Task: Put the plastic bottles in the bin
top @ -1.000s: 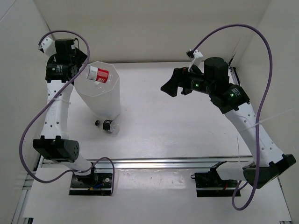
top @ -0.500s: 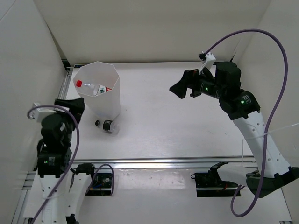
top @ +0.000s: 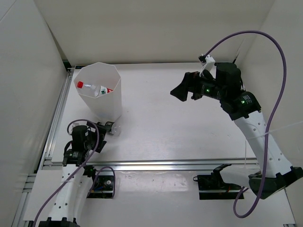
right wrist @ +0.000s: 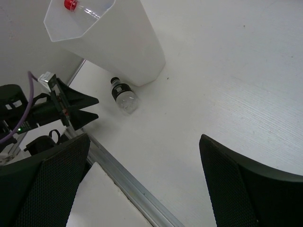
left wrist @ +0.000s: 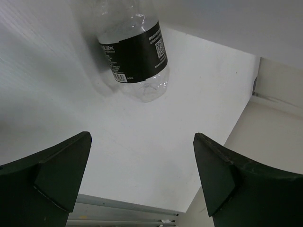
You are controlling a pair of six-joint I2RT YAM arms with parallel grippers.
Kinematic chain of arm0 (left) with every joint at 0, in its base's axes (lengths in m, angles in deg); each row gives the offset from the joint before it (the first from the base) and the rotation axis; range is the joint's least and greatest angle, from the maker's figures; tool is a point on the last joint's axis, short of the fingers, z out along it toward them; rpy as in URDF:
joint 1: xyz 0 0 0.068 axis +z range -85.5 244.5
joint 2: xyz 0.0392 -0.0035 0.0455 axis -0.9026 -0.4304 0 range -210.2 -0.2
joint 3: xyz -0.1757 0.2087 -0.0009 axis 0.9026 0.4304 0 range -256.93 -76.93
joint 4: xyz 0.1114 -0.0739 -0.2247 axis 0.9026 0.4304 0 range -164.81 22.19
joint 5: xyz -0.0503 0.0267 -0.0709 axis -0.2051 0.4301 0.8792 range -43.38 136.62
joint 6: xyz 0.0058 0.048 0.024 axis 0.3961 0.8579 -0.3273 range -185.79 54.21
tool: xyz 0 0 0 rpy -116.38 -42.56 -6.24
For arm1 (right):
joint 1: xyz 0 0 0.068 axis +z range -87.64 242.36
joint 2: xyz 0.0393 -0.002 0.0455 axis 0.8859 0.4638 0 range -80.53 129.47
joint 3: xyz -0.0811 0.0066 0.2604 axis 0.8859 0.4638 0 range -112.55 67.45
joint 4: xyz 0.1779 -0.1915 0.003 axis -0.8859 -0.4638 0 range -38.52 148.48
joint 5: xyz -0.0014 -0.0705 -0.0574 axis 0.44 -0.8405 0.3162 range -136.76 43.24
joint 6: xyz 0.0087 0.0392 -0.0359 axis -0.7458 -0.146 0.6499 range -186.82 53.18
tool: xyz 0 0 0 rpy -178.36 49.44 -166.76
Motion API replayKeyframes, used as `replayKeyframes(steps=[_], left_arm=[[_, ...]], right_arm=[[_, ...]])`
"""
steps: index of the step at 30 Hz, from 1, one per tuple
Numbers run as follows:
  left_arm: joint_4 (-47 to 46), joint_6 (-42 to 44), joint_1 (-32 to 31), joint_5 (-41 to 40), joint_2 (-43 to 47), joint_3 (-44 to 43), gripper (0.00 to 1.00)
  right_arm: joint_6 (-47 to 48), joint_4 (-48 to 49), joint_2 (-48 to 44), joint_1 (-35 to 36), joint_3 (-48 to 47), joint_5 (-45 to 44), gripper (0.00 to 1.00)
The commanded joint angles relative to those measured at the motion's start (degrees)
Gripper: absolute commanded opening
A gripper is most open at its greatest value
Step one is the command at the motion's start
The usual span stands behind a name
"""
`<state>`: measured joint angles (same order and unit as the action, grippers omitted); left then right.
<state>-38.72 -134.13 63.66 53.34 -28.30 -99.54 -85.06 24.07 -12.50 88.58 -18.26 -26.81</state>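
L gripper (left wrist: 142, 141) low, fingers spread wide, empty. Just ahead: short black-capped bottle (left wrist: 135, 60) on its side at foot of bin (top: 107, 107), base end nearest, long axis approx. away from fingers. Well beyond: R gripper (top: 182, 92), wide too, empty; L far nearer.

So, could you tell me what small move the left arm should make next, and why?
Probably ease the left claw forward until its open jaws straddle the black-labelled bottle. That bottle lies on its side just ahead of the claw, beside the base of the bin, and the claw holds nothing.
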Motion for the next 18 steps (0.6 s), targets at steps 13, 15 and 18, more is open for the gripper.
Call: replayKeyframes(steps=[13,15,18], left_arm=[[-16.2,4.7,9.0,7.8,-11.6,5.9,1.0],[-19.2,4.7,10.2,7.3,-13.0,5.9,1.0],[-22.3,4.2,10.9,7.8,-17.1,5.9,1.0]], right_arm=[[1.4,-1.8,-1.8,-0.8,-0.3,1.6,1.0],[1.5,-2.4,-1.8,-0.8,-2.0,1.6,1.0],[2.0,-3.9,-0.6,-0.8,-4.1,1.6,1.0]])
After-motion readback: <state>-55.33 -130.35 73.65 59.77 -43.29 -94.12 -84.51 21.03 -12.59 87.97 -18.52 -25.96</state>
